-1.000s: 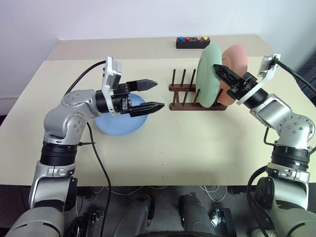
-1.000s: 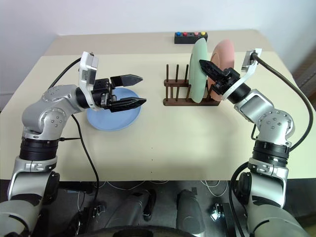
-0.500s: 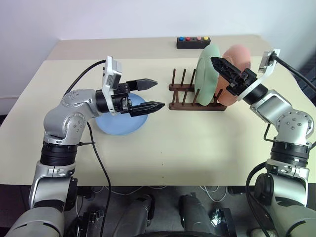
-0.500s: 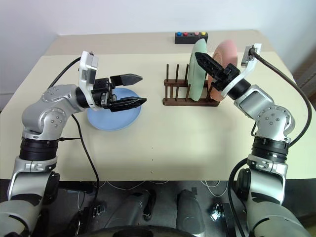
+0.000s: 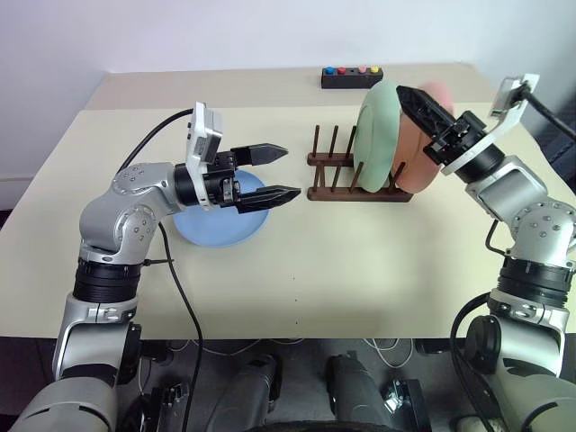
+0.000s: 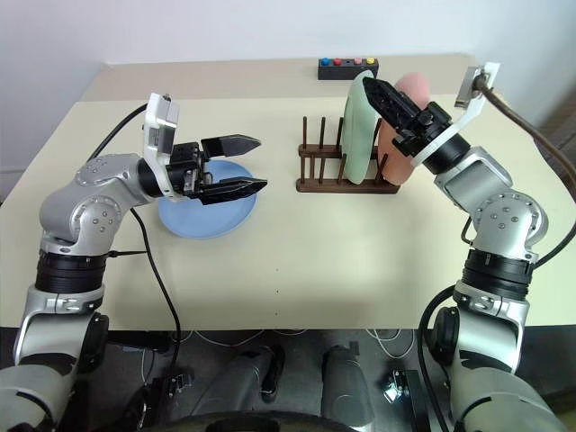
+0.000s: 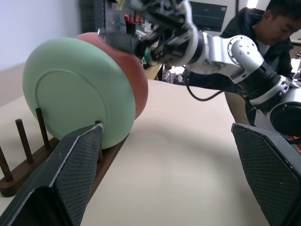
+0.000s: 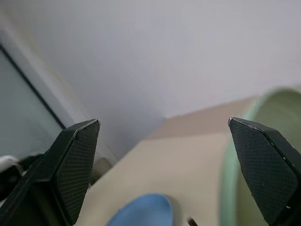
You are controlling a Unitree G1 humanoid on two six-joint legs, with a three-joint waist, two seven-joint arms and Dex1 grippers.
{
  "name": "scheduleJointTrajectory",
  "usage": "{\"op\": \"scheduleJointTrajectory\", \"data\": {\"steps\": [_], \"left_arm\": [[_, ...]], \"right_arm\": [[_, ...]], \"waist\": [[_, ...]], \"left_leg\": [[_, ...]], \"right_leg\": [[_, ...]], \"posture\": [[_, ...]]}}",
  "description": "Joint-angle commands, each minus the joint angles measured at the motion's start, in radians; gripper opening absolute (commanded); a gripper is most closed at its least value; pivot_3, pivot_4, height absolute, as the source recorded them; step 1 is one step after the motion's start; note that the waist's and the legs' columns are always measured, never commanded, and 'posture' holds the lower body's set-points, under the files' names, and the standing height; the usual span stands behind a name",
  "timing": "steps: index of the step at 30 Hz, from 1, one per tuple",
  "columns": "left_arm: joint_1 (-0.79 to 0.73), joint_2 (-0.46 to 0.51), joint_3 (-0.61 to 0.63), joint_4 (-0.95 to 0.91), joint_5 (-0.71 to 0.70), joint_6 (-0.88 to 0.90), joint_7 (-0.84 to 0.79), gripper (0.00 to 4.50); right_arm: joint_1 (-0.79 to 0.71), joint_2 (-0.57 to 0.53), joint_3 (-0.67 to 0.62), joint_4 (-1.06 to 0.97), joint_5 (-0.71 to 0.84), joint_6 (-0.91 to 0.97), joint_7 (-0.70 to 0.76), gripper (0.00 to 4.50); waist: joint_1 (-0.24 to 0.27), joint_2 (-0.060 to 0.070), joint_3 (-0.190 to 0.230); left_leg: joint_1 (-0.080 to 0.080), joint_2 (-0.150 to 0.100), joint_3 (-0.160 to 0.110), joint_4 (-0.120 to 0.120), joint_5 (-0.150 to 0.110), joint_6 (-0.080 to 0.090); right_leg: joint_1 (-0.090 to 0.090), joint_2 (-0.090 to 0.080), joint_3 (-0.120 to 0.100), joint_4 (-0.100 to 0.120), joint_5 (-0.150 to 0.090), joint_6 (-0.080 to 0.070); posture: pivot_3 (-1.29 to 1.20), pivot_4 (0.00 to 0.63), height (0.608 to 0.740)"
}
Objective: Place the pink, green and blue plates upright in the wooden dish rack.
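Right gripper [image 6: 389, 93] spread above the wooden dish rack [image 5: 358, 178]; left gripper [image 5: 270, 173] spread, level. Two plates racked, one blue plate [image 5: 220, 225] flat.

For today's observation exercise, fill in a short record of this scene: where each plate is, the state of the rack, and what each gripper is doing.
pink plate: upright in the rack, at its right end
green plate: upright in the rack, just left of the pink one
blue plate: flat on the table, not yet racked
wooden dish rack: left slots free
left gripper: fingers open, above the blue plate, holding nothing
right gripper: fingers open, by the racked plates' tops, holding nothing
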Motion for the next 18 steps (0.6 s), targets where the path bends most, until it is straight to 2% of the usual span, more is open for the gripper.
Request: {"op": "scheduleJointTrajectory", "data": {"steps": [1,5,9,13,18], "left_arm": [[-0.007,0.012,0.018,-0.025,-0.003,-0.015,-0.002,4.50],[-0.007,0.023,0.021,-0.013,0.015,-0.027,0.002,4.50],[-0.029,0.042,0.040,0.040,0.041,-0.038,0.020,4.50],[-0.069,0.133,0.039,0.234,0.157,-0.006,0.110,4.50],[-0.110,0.212,0.037,0.428,0.310,-0.013,0.261,4.50]], "right_arm": [[-0.031,-0.032,-0.049,-0.083,0.052,-0.038,0.053,4.48],[0.002,-0.063,-0.054,-0.138,0.087,-0.025,0.118,4.48],[0.073,-0.125,-0.003,-0.223,0.069,0.000,0.207,4.48],[0.156,-0.196,0.063,-0.311,0.100,0.074,0.280,4.48],[0.152,-0.194,0.064,-0.311,0.100,0.058,0.270,4.48]], "waist": [[0.000,0.000,0.000],[0.000,0.000,0.000],[0.001,0.000,0.000],[-0.003,0.000,0.000],[0.001,-0.001,0.000]], "left_leg": [[0.000,0.000,0.000,0.000,0.000,0.000],[0.000,0.000,0.000,0.000,0.000,0.000],[0.000,0.000,0.000,0.000,0.000,0.000],[0.000,0.001,0.000,0.000,0.000,0.000],[0.000,0.002,0.002,0.000,0.000,0.000]], "right_leg": [[0.000,0.000,0.000,0.000,0.000,0.000],[0.000,0.000,0.000,0.000,0.000,0.000],[0.000,0.000,0.000,0.000,0.000,0.000],[0.000,0.000,0.000,0.000,0.000,0.000],[-0.001,0.000,0.002,0.000,0.000,0.000]], "posture": [[0.00,0.150,0.740],[0.00,0.150,0.740],[0.00,0.150,0.740],[0.00,0.150,0.740],[0.00,0.150,0.740]]}}
